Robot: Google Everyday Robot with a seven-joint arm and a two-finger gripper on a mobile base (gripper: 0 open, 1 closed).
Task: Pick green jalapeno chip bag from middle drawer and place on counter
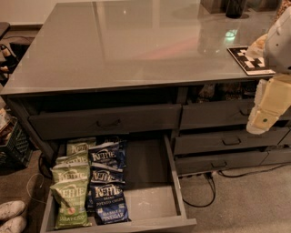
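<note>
The middle drawer is pulled out at the lower left, its pale floor bare on the right half. In its left half lie several green jalapeno chip bags in a column; the nearest one is at the front left corner. Dark blue Kettle bags lie in a column just right of them. The glossy grey counter spans the top of the view. My gripper hangs at the far right, in front of the right-hand drawers, well away from the open drawer and the bags.
A black-and-white patterned board lies on the counter's right edge, and a dark object stands at the back. The right-hand drawers are closed. A cable runs across the floor. A crate and shoes are at the left.
</note>
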